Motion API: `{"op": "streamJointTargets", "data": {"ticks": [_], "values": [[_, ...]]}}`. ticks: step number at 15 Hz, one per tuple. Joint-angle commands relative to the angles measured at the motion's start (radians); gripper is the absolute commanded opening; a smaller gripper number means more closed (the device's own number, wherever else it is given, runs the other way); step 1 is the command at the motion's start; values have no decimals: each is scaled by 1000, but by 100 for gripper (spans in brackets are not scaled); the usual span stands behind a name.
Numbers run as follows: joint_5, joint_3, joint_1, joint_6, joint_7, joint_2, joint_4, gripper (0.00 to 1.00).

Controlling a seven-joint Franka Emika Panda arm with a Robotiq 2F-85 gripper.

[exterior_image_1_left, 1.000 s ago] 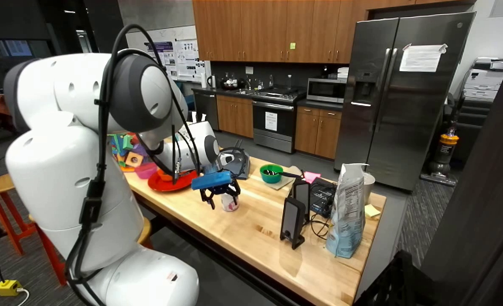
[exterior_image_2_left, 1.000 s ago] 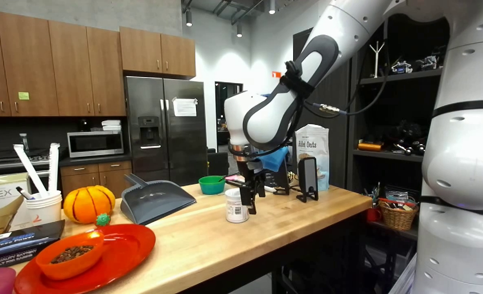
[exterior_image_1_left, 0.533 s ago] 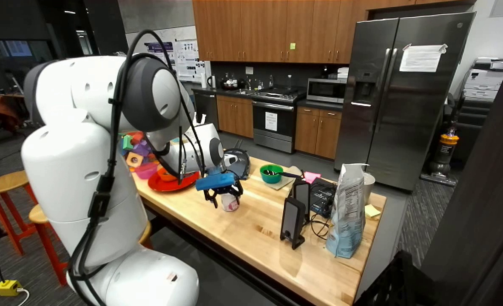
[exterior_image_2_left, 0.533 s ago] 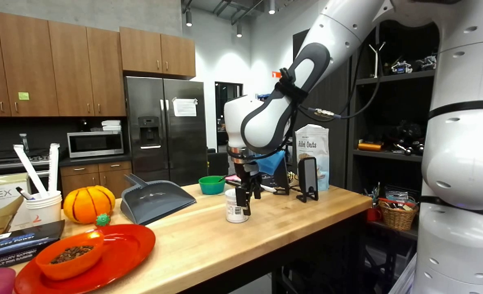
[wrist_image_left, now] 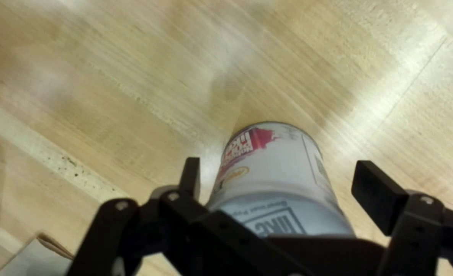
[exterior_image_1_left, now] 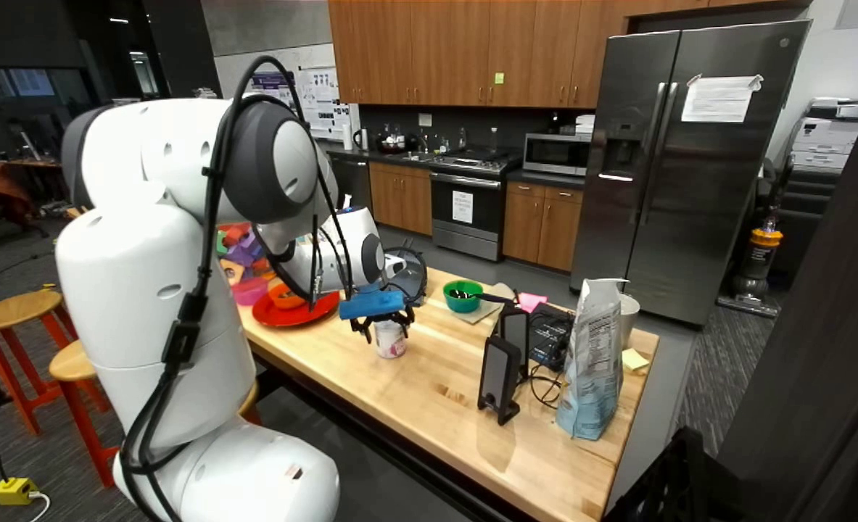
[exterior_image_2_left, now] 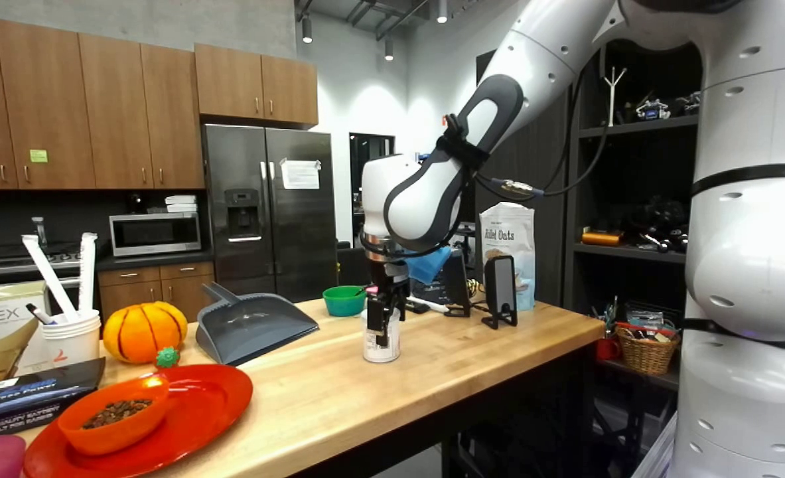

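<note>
Gripper (wrist_image_left: 282, 186), black, two-fingered; fingers (wrist_image_left: 379, 193) spread wide, one to each side of a white cylindrical can (wrist_image_left: 276, 168) with a red-printed label, bare wood showing between can and finger on either side. Can: upright on the pale wooden tabletop (exterior_image_1_left: 429, 377), lower centre of the wrist view, just below the middle of both exterior views. Round green bowl (exterior_image_1_left: 463, 297): near the centre of both exterior views. Grey plastic dustpan (exterior_image_2_left: 256, 328): left of centre in an exterior view, beside a dark-striped orange pumpkin (exterior_image_2_left: 145, 332). Flat red plate (exterior_image_2_left: 223, 398): lower left, carrying an orange bowl (exterior_image_2_left: 110, 443) of brown pieces. Upright black speakers (exterior_image_1_left: 497, 373): right of centre in an exterior view, near a tall pale-and-blue bag (exterior_image_1_left: 592, 362).
</note>
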Motion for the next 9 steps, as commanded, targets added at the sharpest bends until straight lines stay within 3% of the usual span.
{"op": "streamJointTargets", "data": {"ticks": [1,7,9], "values": [[21,6,9,24,-44,23,42,100],[58,25,29,59,-79,43,79,100],[-9,22,34,49,-40,41,83,100]]}}
